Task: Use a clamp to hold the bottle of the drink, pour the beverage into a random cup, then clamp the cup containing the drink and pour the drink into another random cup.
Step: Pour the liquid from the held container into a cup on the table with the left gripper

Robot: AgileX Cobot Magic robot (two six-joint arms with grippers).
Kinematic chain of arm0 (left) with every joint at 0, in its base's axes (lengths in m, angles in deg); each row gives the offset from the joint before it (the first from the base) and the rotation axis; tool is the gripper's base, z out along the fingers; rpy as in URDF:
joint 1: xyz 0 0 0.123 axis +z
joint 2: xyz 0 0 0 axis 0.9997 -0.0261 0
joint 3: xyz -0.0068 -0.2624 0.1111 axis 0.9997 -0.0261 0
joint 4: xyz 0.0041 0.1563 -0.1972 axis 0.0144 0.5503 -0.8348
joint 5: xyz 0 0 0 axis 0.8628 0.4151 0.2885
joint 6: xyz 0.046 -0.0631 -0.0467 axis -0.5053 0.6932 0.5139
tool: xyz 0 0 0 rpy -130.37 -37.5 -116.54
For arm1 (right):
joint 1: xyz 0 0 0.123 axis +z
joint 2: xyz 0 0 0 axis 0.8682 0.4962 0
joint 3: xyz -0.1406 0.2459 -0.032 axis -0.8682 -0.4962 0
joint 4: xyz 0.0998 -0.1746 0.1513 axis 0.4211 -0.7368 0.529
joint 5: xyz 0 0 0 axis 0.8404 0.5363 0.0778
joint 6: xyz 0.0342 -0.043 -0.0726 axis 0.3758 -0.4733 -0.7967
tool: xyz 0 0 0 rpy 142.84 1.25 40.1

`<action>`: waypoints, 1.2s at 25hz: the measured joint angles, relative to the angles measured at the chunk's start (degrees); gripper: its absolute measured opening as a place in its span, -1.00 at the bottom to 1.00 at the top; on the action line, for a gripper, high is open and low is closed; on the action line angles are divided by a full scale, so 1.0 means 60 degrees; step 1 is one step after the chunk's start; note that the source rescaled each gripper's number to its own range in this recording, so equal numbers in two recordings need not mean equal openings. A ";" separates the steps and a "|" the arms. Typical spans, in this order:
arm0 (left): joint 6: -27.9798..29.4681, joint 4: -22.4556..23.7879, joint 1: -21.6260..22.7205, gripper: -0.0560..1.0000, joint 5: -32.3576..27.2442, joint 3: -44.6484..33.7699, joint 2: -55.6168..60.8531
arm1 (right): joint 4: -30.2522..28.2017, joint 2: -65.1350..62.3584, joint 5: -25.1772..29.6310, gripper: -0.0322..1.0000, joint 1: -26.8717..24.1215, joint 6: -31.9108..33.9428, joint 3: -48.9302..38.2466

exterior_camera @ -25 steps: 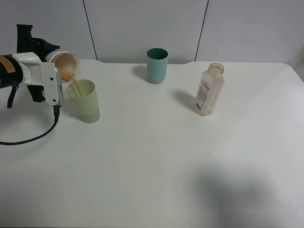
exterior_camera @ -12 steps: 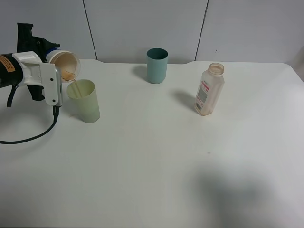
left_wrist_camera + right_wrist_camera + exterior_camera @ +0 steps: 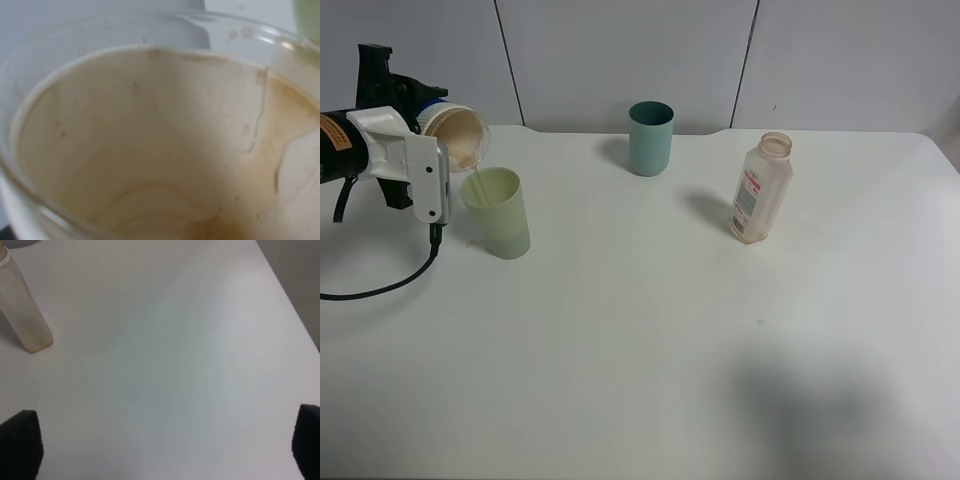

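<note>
The short clear-rimmed cup with a white band and blue sleeve (image 3: 453, 133) lies tipped almost on its side in the left hand (image 3: 420, 140), which is clamped tight on it, the rim hanging just above and behind the mouth of the tall, plain, pale yellow-green plastic tumbler (image 3: 498, 213). A thin thread of brown, tea-coloured beverage (image 3: 477, 180) runs from the cup's lip down into that tumbler. In the left wrist view the cup's inner wall (image 3: 150, 140) is streaked and only a little liquid pools at its low side, so this looks like the tail of the second pour, the last step of the task.

Well to the right of the tumbler, the small translucent plastic bottle with a white-and-red label (image 3: 760, 190) stands upright and capless on the white counter (image 3: 650, 340); the darker teal tumbler (image 3: 650, 137) stands between them, farther back. The right hand (image 3: 165, 450) hangs wide and empty beyond the bottle.

Next, I judge, the cup needs a little more tilt over the tumbler's mouth to drain, then righting and setting down beside the tumbler.
</note>
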 joint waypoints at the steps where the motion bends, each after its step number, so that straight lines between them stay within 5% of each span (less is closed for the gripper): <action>1: 0.0000 0.0000 0.0000 -0.84 0.0020 0.0000 0.0000 | 0.0000 0.0000 0.0000 1.00 0.0000 0.0000 0.0000; 30: 0.0178 0.0000 -0.0011 -0.84 0.0346 0.0000 0.0000 | 0.0000 0.0000 0.0000 1.00 0.0000 0.0000 0.0000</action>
